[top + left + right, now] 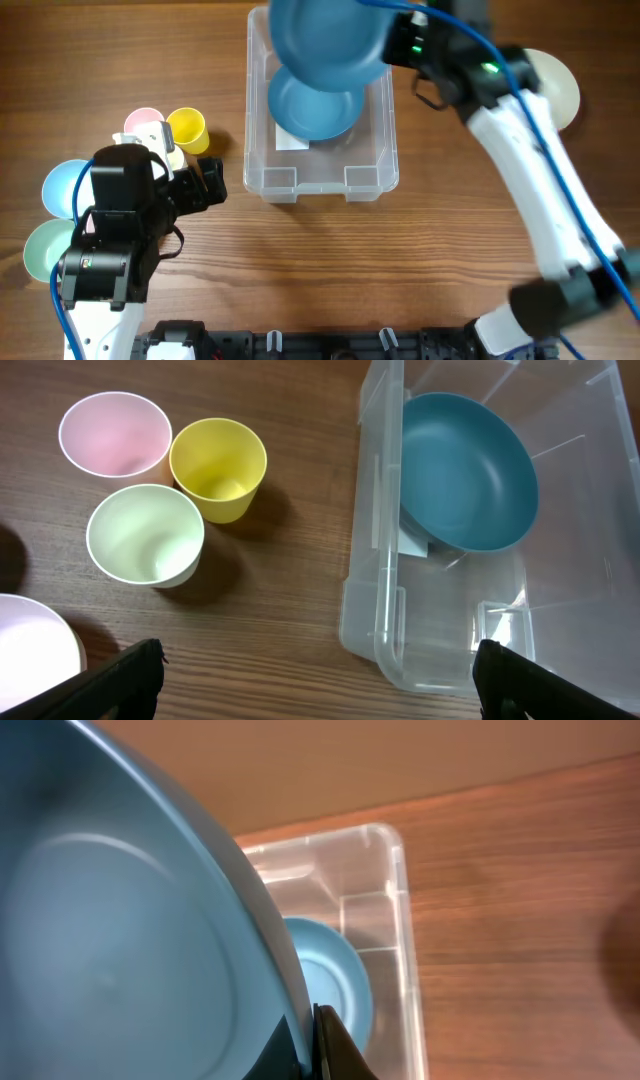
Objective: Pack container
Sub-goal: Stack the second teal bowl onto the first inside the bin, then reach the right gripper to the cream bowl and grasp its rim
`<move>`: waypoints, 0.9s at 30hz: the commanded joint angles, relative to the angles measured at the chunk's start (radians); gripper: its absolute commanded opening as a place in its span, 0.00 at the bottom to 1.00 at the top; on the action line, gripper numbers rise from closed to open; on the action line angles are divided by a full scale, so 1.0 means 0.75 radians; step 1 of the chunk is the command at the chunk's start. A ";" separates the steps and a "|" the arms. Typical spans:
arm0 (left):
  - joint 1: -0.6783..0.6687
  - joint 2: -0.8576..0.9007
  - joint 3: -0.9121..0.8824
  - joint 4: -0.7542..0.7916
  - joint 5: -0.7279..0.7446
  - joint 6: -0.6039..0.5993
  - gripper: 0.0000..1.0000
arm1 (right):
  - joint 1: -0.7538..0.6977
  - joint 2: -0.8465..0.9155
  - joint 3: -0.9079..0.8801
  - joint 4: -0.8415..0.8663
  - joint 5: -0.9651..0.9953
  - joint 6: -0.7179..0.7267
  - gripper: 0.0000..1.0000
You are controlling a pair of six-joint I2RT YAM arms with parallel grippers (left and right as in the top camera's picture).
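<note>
The clear plastic container (pixel 320 176) stands at the middle back of the table, with a blue bowl (pixel 315 105) lying inside it. It also shows in the left wrist view (pixel 400 650) and the right wrist view (pixel 400 890). My right gripper (pixel 312 1045) is shut on the rim of a second blue bowl (pixel 325 40) and holds it above the container's far end. My left gripper (pixel 315 680) is open and empty, high over the table just left of the container's near corner.
Pink (pixel 113 435), yellow (pixel 218 468) and pale green (pixel 145 535) cups stand left of the container. A light blue bowl (pixel 62 185) and a green bowl (pixel 40 250) lie at the far left. A cream bowl (pixel 558 85) lies at the right.
</note>
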 commanded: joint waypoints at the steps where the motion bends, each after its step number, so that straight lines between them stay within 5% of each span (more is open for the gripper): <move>1: 0.007 0.000 0.026 0.004 0.021 -0.013 1.00 | 0.012 0.239 0.121 -0.020 0.047 0.015 0.04; 10: 0.007 0.000 0.026 0.004 0.021 -0.012 1.00 | 0.012 0.529 0.146 -0.071 -0.084 0.021 0.04; 11: 0.007 0.000 0.026 0.004 0.021 -0.012 1.00 | 0.012 0.529 0.146 -0.076 -0.084 0.017 0.08; 14: 0.007 0.000 0.026 0.004 0.021 -0.012 1.00 | 0.011 0.497 0.181 -0.116 -0.084 -0.017 0.46; 20: 0.007 0.000 0.026 0.004 0.021 -0.012 1.00 | -0.053 0.288 0.287 -0.252 0.026 0.058 0.51; 27: 0.007 0.000 0.026 0.003 0.021 -0.012 1.00 | -0.492 -0.007 0.286 -0.463 0.068 0.270 0.69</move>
